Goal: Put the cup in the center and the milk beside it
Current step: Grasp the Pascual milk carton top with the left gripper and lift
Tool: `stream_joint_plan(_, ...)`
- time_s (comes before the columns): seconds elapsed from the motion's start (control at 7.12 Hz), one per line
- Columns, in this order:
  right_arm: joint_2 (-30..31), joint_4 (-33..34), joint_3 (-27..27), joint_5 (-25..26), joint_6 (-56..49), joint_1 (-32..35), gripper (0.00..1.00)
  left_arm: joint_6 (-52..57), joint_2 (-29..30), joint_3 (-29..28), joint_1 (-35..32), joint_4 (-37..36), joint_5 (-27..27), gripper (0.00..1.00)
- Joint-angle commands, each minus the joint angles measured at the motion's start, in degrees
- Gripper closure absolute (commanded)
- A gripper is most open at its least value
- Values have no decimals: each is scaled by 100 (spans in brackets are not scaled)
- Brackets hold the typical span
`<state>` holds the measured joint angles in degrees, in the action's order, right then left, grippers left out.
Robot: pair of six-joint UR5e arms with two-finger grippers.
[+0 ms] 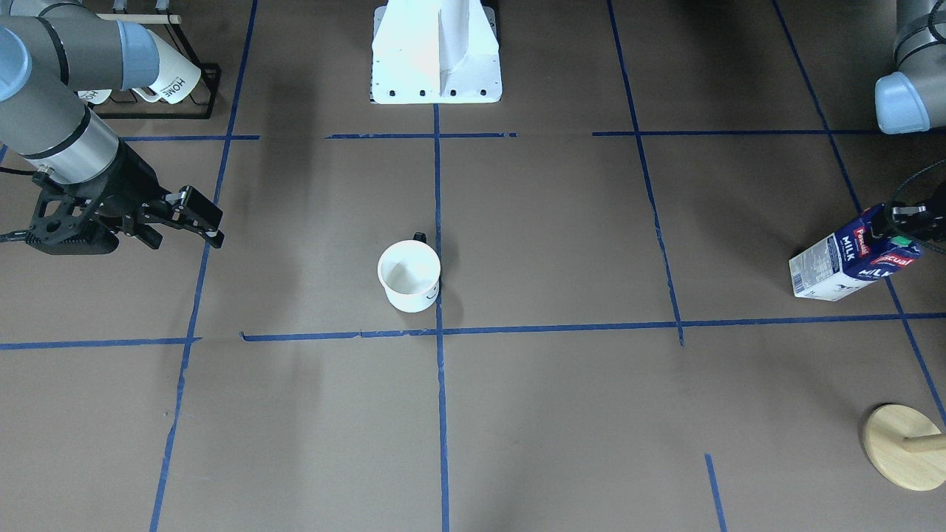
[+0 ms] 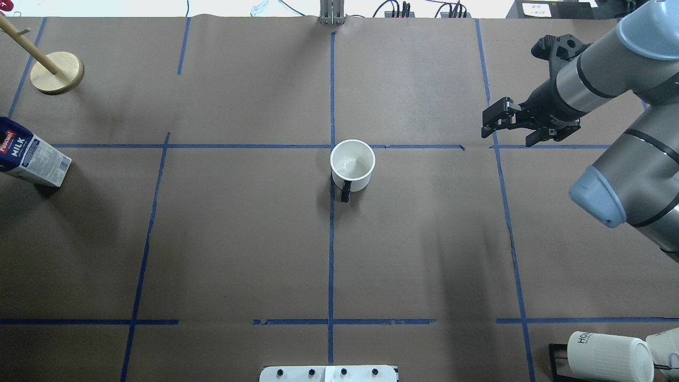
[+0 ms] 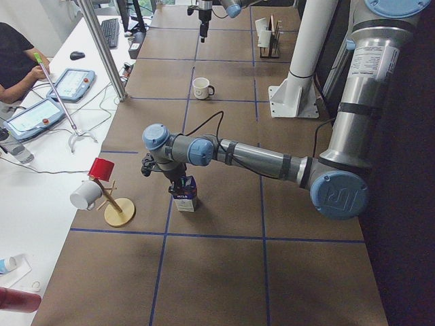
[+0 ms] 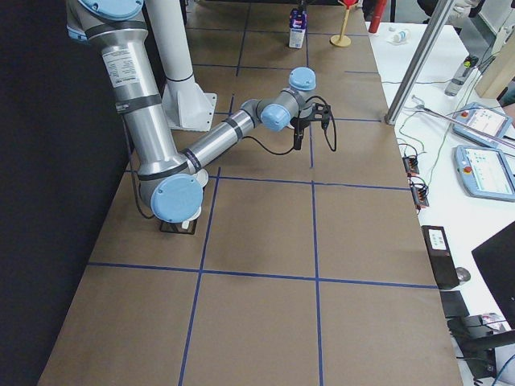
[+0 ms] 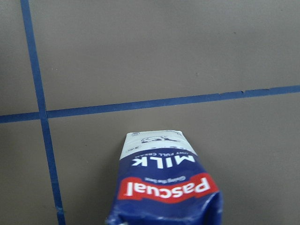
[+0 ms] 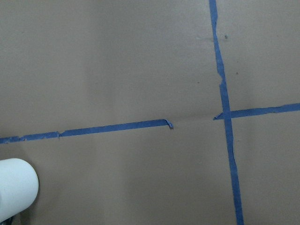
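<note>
"White cup (image 2: 353, 164), where is it?"
"Upright just beside the blue tape crossing (image 2: 332, 146) mid-desk (image 2: 238, 239), handle toward the robot. Right tool (image 2: 512, 126) hangs spread and empty, well apart."
"And the milk (image 1: 842, 262)?"
"Standing far out on the left side. Left tool (image 1: 900, 222) sits at its top; whether it is clenched, I cannot tell"

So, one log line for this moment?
cup: upright by center crossing | milk: far on robot's left, away from cup | left gripper: at milk top, grip unclear | right gripper: open, empty
</note>
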<state>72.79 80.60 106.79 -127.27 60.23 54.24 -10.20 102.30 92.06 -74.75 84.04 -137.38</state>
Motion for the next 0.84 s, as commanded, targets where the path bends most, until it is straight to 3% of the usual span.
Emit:
stream_joint_plan(0.0,-2,0,17,0,15,-2,0,-70,1154,231,13,-1434,18,100)
stream_joint_plan(0.14,-19,0,26,0,32,-2,0,-87,1691,703,143,-2139,218,100)
stream_joint_plan(0.28,-19,0,26,0,32,-2,0,-175,1792,1230,606,-2189,246,100)
stream_joint_plan(0.42,-10,0,44,0,32,-2,0,-1681,2228,1261,1072,-2138,255,100)
stream_joint_plan(0.7,-2,0,53,0,32,7,0,-3910,2959,1052,2563,-1421,1077,100)
